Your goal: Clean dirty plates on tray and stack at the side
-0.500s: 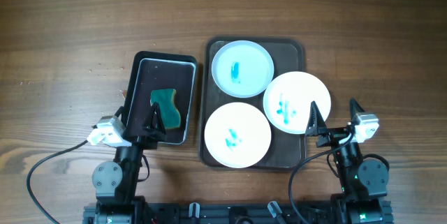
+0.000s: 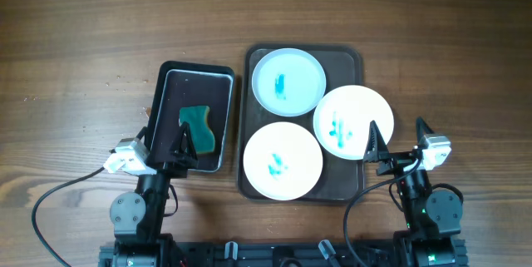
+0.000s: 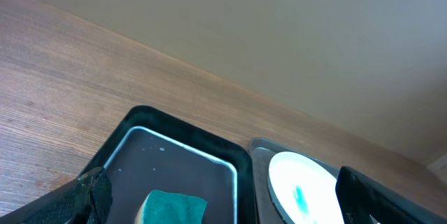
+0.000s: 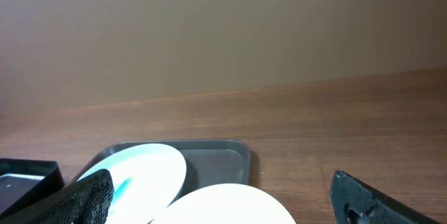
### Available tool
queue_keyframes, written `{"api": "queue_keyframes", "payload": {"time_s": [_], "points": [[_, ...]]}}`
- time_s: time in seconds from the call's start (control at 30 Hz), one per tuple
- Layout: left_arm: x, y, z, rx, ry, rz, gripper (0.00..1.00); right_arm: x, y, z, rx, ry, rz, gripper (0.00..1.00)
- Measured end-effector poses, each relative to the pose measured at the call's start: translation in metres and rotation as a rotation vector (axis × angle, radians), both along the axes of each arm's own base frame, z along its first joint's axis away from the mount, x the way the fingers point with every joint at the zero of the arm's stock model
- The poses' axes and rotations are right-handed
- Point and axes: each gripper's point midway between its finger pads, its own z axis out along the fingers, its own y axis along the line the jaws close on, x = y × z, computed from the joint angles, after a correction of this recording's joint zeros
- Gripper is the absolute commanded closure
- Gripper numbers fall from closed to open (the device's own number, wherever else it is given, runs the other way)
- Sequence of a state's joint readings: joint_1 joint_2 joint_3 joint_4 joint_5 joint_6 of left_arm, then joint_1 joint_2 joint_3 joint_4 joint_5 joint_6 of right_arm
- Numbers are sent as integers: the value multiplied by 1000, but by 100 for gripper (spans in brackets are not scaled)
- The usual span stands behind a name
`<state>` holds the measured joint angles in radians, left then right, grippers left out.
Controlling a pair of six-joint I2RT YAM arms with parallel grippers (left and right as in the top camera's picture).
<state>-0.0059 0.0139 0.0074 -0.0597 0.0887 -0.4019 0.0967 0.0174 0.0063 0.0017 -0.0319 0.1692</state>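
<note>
left gripper (image 2: 166, 140) sits at the front-left of the table (image 2: 83, 51), jaws spread wide, nothing between them. its fingers straddle the front end of the small black tray (image 2: 196, 67). the sponge (image 2: 197, 127) lies in that tray's front-right part, straight ahead of the jaws and slightly right of their centre line, with its long axis running front to back. the left arm is clearly the nearer one to it.

next right is the brown tray (image 2: 349, 55), holding all three plates, each with blue smears. the back plate (image 2: 288, 81) is at the tray's back-left and the front plate (image 2: 282, 160) at its front-left. the right plate (image 2: 353, 121) is at the right edge, overhanging the rim. it probably leans on a neighbour, but the overhead view is too flat to be sure.

right gripper (image 2: 396, 131) is at the front-right of the table, jaws also wide and empty. the right plate's edge is just ahead and left of its left finger, so this arm is nearest the plates.

likely first move: left arm drops onto the sponge, pinching across its short width.
</note>
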Motion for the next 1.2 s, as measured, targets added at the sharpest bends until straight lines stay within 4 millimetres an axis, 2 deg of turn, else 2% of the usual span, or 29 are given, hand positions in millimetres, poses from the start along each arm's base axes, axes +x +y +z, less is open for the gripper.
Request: {"api": "queue_keyframes", "payload": {"time_s": [0.7, 0.87, 0.93, 1.03, 1.2], "points": [[0, 0, 0, 0, 0, 0, 0, 0, 0, 0, 0, 0, 0, 0], [-1, -11, 6, -4, -24, -67, 0, 0, 0, 1, 1, -5, 1, 0], [-2, -16, 14, -4, -56, -92, 0, 0, 2, 8, 4, -33, 13, 1], [-3, -22, 28, -18, -112, -130, 0, -5, 17, 32, 7, -126, 104, 0], [-8, -27, 35, -61, -29, -154, 0, -15, 31, 50, -17, -78, 186, 0]]}}
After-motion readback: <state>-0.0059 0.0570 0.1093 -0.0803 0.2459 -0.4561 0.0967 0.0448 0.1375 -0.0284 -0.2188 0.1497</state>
